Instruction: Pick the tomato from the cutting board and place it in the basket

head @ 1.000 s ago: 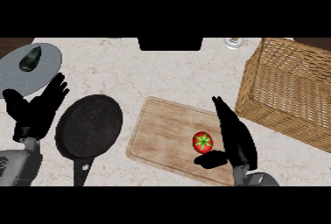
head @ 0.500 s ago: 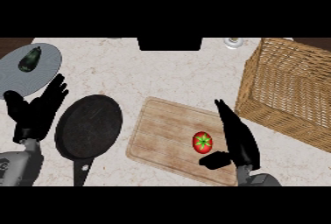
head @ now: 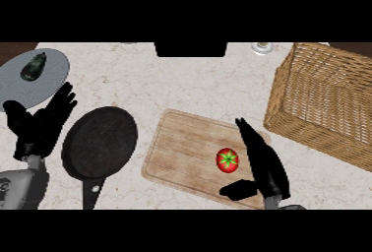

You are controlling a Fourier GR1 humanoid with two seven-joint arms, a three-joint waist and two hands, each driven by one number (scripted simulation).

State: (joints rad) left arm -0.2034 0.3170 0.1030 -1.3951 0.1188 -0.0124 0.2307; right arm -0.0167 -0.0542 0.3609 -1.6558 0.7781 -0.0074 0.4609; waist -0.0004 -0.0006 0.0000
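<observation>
Head view: the tomato [head: 227, 160] sat on the cutting board [head: 181, 147], the right hand [head: 263, 162] open just beside it, fingers [head: 251, 139] straight. Looked like the reach; next called for closing round it, before the basket [head: 327, 98].

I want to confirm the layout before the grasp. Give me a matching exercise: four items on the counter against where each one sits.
Things:
1. tomato
2. dark green vegetable
3. black frying pan
4. wicker basket

Places:
A. at the counter's right side
B. on the grey plate
C. on the cutting board, just beside the open right hand
D. between the resting left hand and the cutting board

Pairs: 1-C, 2-B, 3-D, 4-A
</observation>
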